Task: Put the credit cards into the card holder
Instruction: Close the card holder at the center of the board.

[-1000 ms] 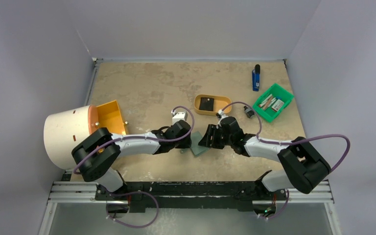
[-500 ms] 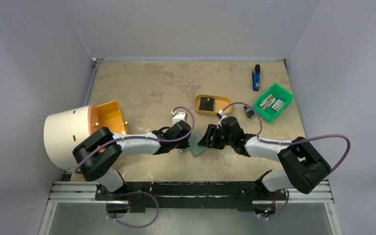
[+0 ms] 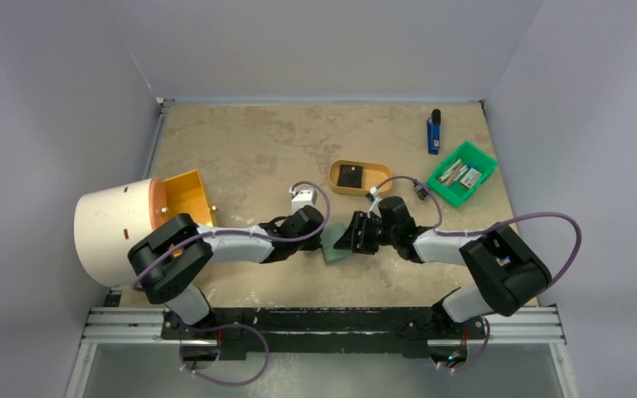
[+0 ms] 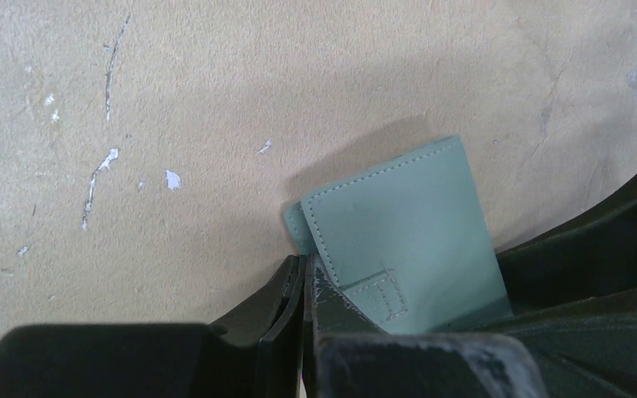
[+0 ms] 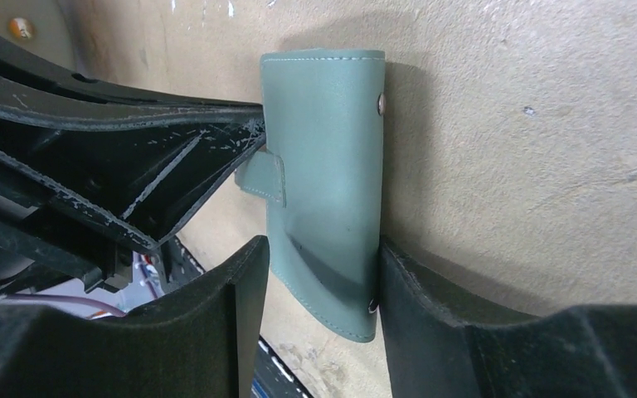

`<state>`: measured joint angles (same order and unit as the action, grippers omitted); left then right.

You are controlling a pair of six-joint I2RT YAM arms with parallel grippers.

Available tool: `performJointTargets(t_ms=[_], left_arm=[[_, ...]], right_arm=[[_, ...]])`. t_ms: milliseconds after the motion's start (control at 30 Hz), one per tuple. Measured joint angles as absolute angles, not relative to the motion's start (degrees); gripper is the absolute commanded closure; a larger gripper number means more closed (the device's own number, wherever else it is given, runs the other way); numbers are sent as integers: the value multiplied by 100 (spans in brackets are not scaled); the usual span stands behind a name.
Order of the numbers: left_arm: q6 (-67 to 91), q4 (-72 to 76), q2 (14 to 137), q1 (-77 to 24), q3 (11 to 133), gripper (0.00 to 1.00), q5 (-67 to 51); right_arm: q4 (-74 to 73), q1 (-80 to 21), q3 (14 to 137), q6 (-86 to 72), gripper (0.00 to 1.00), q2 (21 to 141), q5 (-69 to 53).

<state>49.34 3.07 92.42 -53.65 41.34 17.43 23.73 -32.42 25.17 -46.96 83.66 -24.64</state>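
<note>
You find the small sage-green soft card holder [image 3: 334, 253] near the middle of the beige stone-pattern table [image 3: 240, 149], between the left gripper [image 3: 322, 240] on its left and the right gripper [image 3: 345, 241] on its right. Behind it lies the tan oval tray [image 3: 373, 187], with a small black square item [image 3: 349, 176] in it. Right of this tray stands the green plastic bin [image 3: 452, 196].

You have one card holder [image 3: 334, 250] on one table [image 3: 240, 149]. Around it you can count one tan oval tray [image 3: 361, 192] with one small black square [image 3: 349, 176] inside and one green bin [image 3: 446, 191] — its flat contents are too small to number. There is also one blue tool [image 3: 434, 133], one yellow box [image 3: 187, 199] and one white drum [image 3: 112, 228].
</note>
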Motion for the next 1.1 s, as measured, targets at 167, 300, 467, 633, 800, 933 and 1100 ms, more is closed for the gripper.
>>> performJointTargets(t_ms=[167, 300, 467, 633, 800, 933, 1100], left_arm=[[4932, 440, 9299, -5365, 4134, 100, 1778], [4934, 550, 9343, -5363, 4134, 100, 1789], [4952, 421, 9233, -5363, 4086, 99, 1931], [4952, -412, 8746, -5363, 3988, 88, 2292], [4952, -810, 8176, -5363, 3975, 82, 2480], [4947, -626, 7994, -5363, 3979, 80, 2344], [4932, -158, 8440, -5363, 4165, 81, 1892]], right_arm=[[2545, -3229, 2550, -4683, 51, 8597, -2762], [2670, -3229, 2574, -4681, 48, 8733, -2952], [2681, -3229, 2582, -4687, 46, 8737, -2985], [2609, -3229, 2617, -4683, 46, 8726, -2961], [2567, -3234, 2637, -4670, 46, 8726, -2954], [2550, -3234, 2646, -4628, 46, 8726, -2952], [2547, -3234, 2646, -4600, 46, 8726, -2952]])
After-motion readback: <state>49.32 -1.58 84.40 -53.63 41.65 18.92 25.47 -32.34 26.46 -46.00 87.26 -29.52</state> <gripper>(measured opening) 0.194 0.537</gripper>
